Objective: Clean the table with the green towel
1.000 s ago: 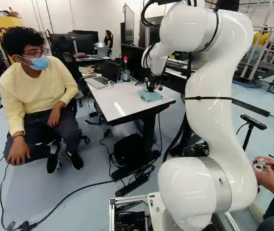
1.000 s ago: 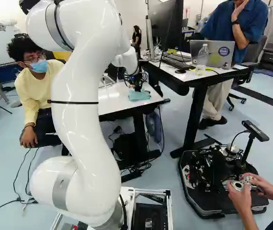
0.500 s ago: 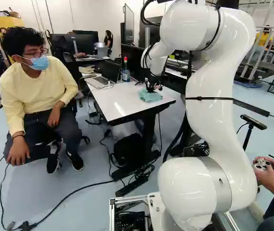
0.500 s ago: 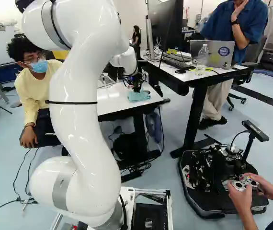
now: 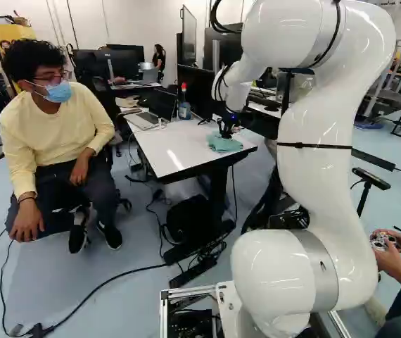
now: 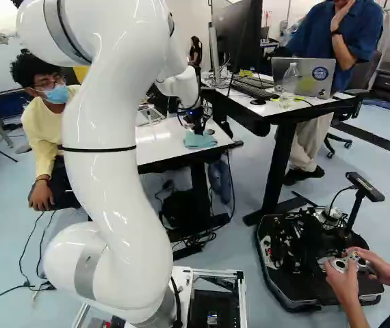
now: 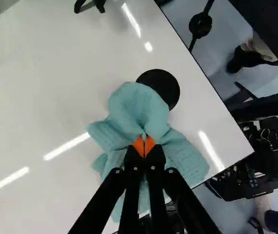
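White counter (image 5: 162, 151) is standing ahead of the arm (image 5: 313, 169), carrying a laptop (image 5: 144, 120) and a red-capped bottle (image 5: 184, 110). Below it a black bag (image 5: 188, 218) is resting; dark cables (image 5: 116, 276) are trailing over the pale floor (image 5: 130, 303). At the right of the right base view, a second desk (image 6: 267, 108) is bearing a silver laptop (image 6: 287, 72).

Green towel (image 7: 139, 107) is lying bunched near the counter's corner, partly covering a black disc (image 7: 164, 85). Tool (image 5: 226, 134) is clenching the towel, orange pads (image 7: 138, 146) pinching its cloth.

Change over half a second: base is staying put; arm is shifting; towel is sliding with the tool slightly nearer that corner.
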Robot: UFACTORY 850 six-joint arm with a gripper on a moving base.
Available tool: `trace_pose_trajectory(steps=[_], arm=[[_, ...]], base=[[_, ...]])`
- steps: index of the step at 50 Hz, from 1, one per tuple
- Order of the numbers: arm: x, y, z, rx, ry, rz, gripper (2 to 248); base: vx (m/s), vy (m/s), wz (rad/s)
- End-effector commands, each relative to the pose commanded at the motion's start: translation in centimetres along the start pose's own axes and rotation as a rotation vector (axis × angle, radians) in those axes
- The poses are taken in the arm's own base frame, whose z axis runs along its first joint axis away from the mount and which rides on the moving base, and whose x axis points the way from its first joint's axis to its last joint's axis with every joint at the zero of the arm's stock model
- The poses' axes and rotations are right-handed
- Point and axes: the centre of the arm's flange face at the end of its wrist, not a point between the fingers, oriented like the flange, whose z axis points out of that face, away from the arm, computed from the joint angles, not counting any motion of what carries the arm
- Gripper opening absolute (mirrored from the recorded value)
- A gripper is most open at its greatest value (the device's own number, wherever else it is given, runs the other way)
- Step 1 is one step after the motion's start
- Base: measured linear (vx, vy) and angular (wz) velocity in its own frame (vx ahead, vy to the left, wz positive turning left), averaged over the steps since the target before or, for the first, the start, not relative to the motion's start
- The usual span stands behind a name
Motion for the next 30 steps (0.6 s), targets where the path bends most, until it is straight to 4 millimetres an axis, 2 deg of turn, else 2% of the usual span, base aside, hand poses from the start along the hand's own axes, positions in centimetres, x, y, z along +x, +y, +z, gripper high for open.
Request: trace_pose_trajectory(steps=[7, 14, 30], arm=[[0.8, 1.0, 0.4, -0.006, 0.007, 0.014, 25], [1.9, 1.1, 1.0, -0.007, 0.017, 0.015, 25], [3.8, -1.1, 2.1, 0.008, 0.035, -0.014, 25]], base=[[0.0, 0.0, 0.0], [0.0, 0.0, 0.0], [0.0, 0.0, 0.0]])
